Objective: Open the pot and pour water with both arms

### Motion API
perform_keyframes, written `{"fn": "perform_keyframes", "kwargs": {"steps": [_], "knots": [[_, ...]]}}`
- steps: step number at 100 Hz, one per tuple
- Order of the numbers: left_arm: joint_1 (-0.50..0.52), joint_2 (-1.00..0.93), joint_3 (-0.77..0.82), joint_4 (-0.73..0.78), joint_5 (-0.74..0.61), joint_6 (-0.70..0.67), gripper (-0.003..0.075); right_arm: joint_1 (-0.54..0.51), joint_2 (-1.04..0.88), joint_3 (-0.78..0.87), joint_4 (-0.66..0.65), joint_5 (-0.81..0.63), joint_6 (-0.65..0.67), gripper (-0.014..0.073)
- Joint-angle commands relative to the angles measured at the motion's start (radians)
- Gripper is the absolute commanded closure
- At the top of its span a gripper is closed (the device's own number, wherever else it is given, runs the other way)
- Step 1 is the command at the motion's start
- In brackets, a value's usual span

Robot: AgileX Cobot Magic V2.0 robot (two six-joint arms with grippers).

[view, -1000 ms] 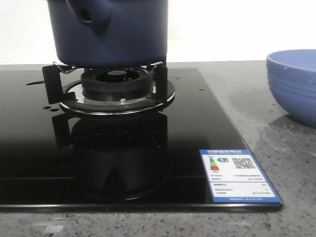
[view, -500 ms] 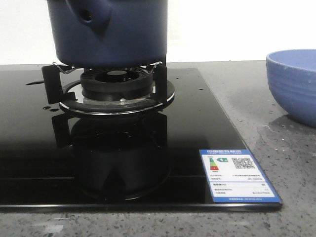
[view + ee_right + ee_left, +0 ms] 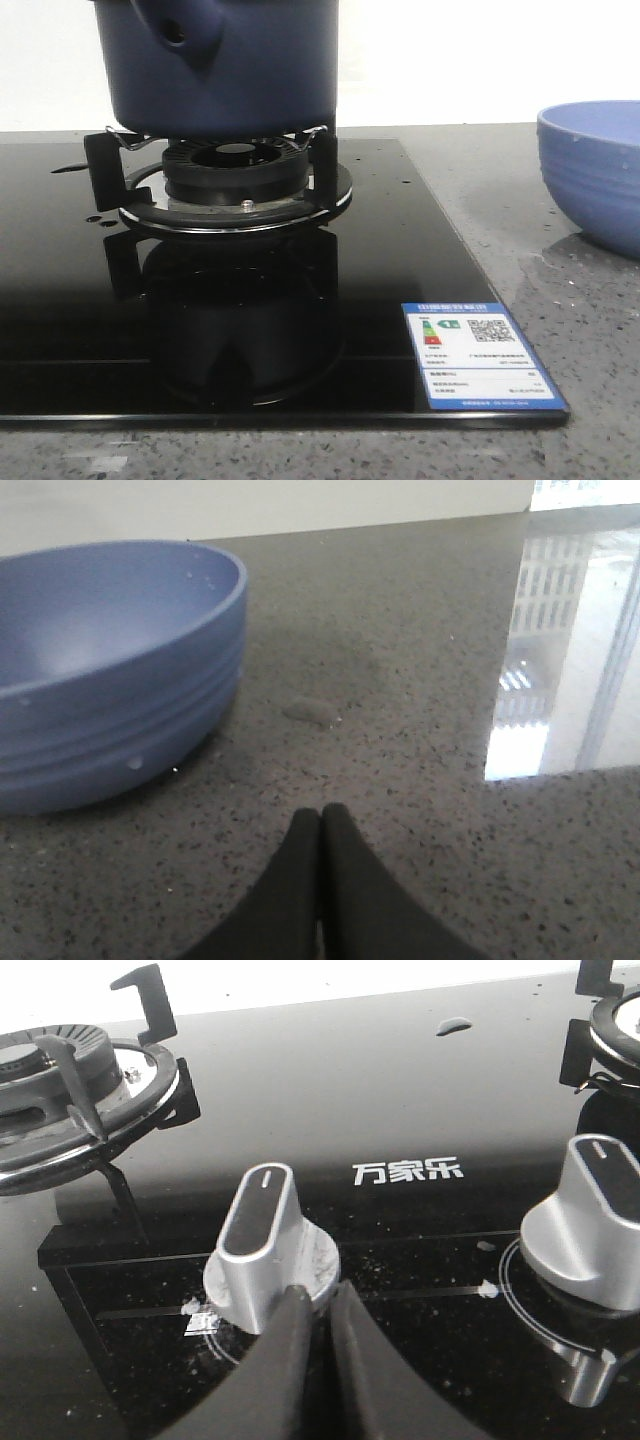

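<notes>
Two grippers show only in their own wrist views, and both have their dark fingers pressed together with nothing between them. The left gripper (image 3: 318, 1305) hangs low over the black glass cooktop (image 3: 400, 1110), its fingertips just in front of a silver control knob (image 3: 262, 1235); whether they touch the knob's base cannot be told. A second silver knob (image 3: 590, 1220) stands well to one side, and white brand lettering (image 3: 405, 1172) is printed on the glass between them. A gas burner with a black pan support (image 3: 70, 1080) sits beyond the first knob. The right gripper (image 3: 321, 825) hovers over the speckled grey countertop (image 3: 420, 680), near a light blue ribbed bowl (image 3: 110, 670) whose wall carries small drops. A small puddle of water (image 3: 312, 712) lies on the counter just beside the bowl.

In the front view the dark navy pot (image 3: 225, 60) sits upright on the prongs of the pan support (image 3: 105, 165) above the burner (image 3: 235, 170), its lug handle with the round hole (image 3: 178, 32) facing the camera; its top is cut off by the frame. A blue energy label (image 3: 482, 355) is stuck on the cooktop's near right corner. The ribbed bowl stands on the counter at the right, well apart from the pot.
</notes>
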Motion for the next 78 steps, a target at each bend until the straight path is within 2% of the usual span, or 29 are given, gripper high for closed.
{"fn": "perform_keyframes", "kwargs": {"steps": [1,8,78], "knots": [[0.001,-0.027,0.028,0.001,-0.036,-0.01,0.0741,-0.008,-0.014,0.025,-0.011,-0.019,0.003,0.0663],[0.001,-0.027,0.028,0.001,-0.036,-0.01,0.0741,-0.008,-0.014,0.025,-0.011,0.037,0.003,0.0663],[0.001,-0.027,0.028,0.001,-0.036,-0.01,0.0741,-0.008,-0.014,0.025,-0.011,0.028,0.003,0.0663]]}}
